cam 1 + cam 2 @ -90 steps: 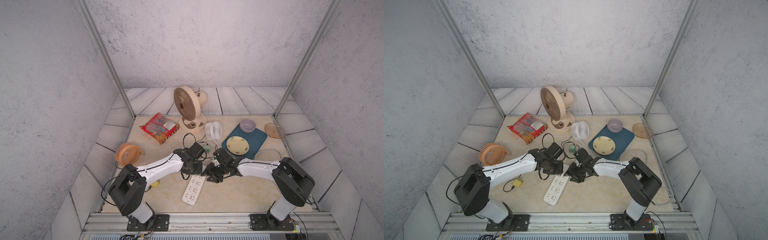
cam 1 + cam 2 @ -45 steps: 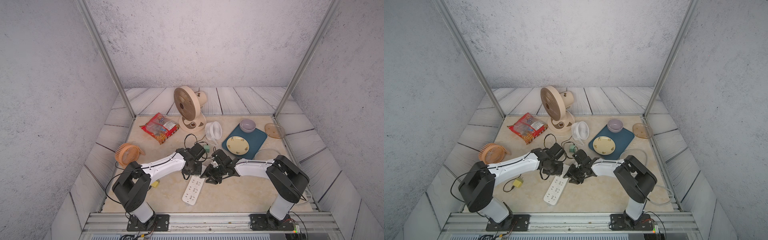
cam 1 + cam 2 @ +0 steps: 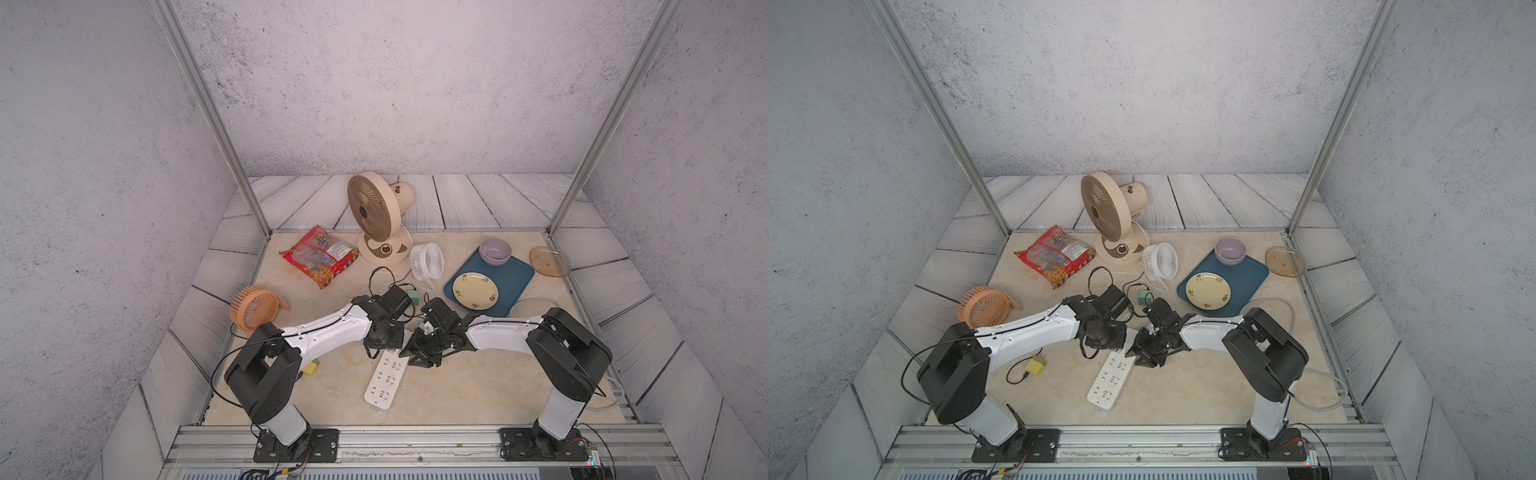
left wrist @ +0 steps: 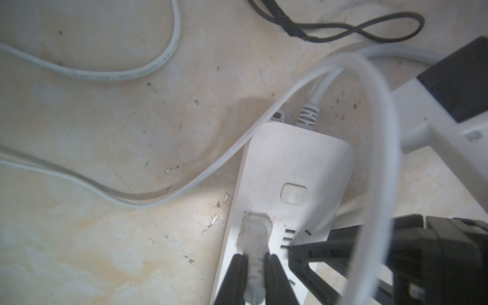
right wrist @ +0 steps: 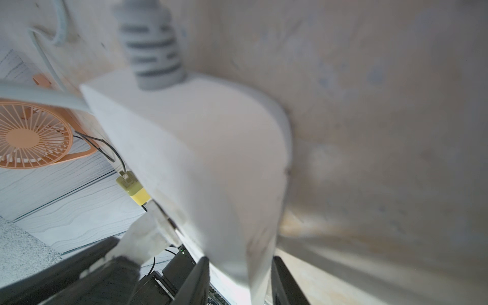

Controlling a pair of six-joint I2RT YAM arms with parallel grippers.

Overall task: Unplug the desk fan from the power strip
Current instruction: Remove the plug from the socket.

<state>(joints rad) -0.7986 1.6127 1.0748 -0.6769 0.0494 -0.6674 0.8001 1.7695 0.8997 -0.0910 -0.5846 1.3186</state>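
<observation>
Where the power strip [image 3: 384,380] lies on the marble-look tabletop [image 3: 457,386], near the middle and toward the front rail, its cord end points at the back wall and sits between the two arms. The only writing close to it is a line of print along a thin white cable [image 4: 148,71], too small to read.

The left gripper [image 4: 254,257] is clenched on a pale translucent plug [image 4: 254,235] seated in the strip just beside its switch button [image 4: 293,192], with a black finger pressed to each side. The right gripper [image 5: 239,264] is partly open at the strip's right edge, a fingertip over its top near the plug.

Which fan the plug's white cord runs to cannot be told. Farther out stand a beige fan [image 3: 376,216], a small white fan [image 3: 426,262] and an orange fan [image 3: 255,309]. Lettering on the red snack packet [image 3: 320,255] is illegible.
</observation>
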